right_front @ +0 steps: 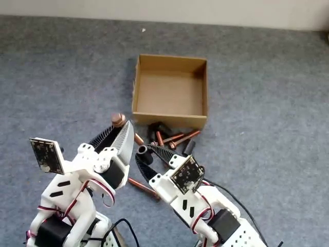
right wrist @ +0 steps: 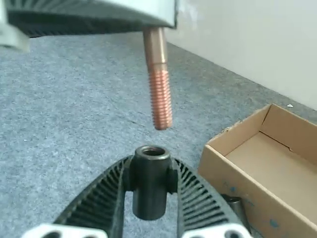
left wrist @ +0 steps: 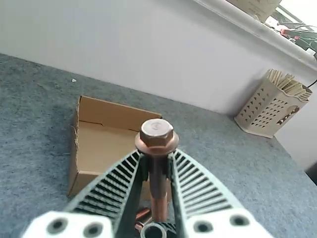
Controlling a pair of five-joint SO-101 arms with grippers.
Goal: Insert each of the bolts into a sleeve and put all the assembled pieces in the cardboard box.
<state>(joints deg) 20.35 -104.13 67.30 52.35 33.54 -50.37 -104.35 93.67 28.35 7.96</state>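
Observation:
My left gripper [right_front: 121, 128] is shut on a copper bolt [right_front: 119, 119], held upright with its hex head [left wrist: 157, 134] on top. The bolt's threaded end [right wrist: 160, 101] hangs just above a black sleeve [right wrist: 150, 181], a small gap between them. The sleeve [right_front: 143, 150] stands upright in my right gripper [right wrist: 151, 171], which is shut on it, open bore facing up. The cardboard box [right_front: 204, 87] sits open behind both grippers, with nothing inside.
Several loose copper bolts and black sleeves [right_front: 172, 137] lie on the grey carpet by the box's near wall. Another bolt [right_front: 143, 186] lies between the two arms. A beige perforated holder [left wrist: 272, 106] stands by the far wall.

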